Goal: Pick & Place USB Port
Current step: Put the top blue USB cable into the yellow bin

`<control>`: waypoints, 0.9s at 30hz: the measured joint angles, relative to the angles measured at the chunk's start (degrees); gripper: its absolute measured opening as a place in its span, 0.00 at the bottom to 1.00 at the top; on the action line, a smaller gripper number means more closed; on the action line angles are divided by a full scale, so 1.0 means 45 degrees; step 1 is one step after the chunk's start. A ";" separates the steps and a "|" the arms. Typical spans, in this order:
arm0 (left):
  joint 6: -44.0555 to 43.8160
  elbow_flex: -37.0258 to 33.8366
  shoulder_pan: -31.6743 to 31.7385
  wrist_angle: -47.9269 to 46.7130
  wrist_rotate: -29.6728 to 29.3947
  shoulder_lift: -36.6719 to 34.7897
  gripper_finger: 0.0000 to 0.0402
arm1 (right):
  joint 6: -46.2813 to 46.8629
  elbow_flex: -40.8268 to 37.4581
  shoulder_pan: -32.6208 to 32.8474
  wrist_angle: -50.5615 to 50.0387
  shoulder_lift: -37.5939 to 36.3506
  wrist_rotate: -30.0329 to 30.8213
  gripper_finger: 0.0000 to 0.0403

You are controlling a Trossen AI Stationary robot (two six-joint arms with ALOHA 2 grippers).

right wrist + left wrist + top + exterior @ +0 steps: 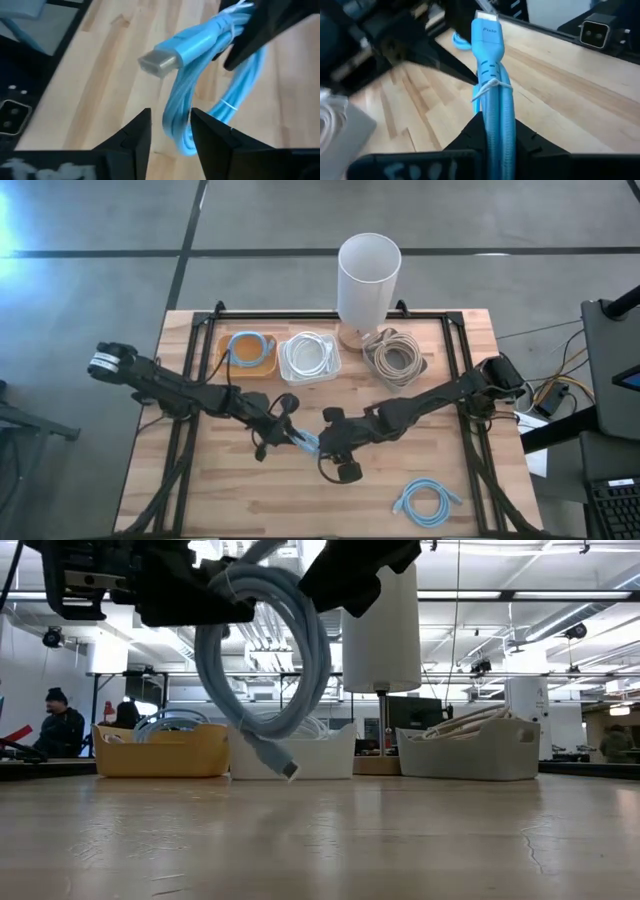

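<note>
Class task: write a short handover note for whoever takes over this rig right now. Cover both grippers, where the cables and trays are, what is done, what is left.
Left gripper: shut on the blue cable, held coiled in the air over mid-table.
Right gripper: open beside the same coil, not gripping it.
Trays along the far edge: yellow tray with a blue cable, white tray with a white cable, grey tray with a beige cable.
A second blue cable lies on the table, near right.
Done: one cable lifted.
Left: place the held cable, likely in the yellow tray; then the second one.
</note>
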 joint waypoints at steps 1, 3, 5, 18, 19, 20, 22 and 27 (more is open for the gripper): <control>-0.0299 0.0000 -0.0002 -0.0136 -0.0177 -0.0032 0.09 | 0.0033 0.0000 0.0010 -0.0076 0.0000 0.0171 0.34; -0.0829 0.0000 -0.0002 -0.0513 -0.0626 -0.0163 0.08 | 0.0076 -0.0010 0.0019 -0.0177 0.0000 0.0620 0.36; -0.1226 0.0000 -0.0003 -0.1067 -0.0971 -0.0361 0.08 | 0.0076 -0.0064 0.0039 -0.0184 0.0000 0.1190 0.38; -0.3394 0.1476 -0.0123 -0.7773 -0.6910 -0.4711 0.08 | 0.1083 -0.0615 0.0053 -0.1903 0.0005 0.2803 0.42; -0.3830 0.1901 -0.0106 -0.8708 -0.7784 -0.4939 0.08 | 0.1083 -0.0701 0.0053 -0.1872 0.0005 0.2803 0.42; -0.4397 0.2378 -0.0044 -0.9708 -0.8445 -0.5128 0.08 | 0.1083 -0.0781 0.0053 -0.1870 0.0005 0.2798 0.42; -0.5740 0.3475 0.0199 -1.1816 -0.9034 -0.5343 0.08 | 0.1079 -0.0876 0.0053 -0.1881 0.0005 0.2803 0.42; -0.7520 0.6232 0.1290 -1.7028 -0.8927 -0.5107 0.08 | 0.1044 -0.0894 -0.0040 -0.1841 0.0006 0.2801 0.42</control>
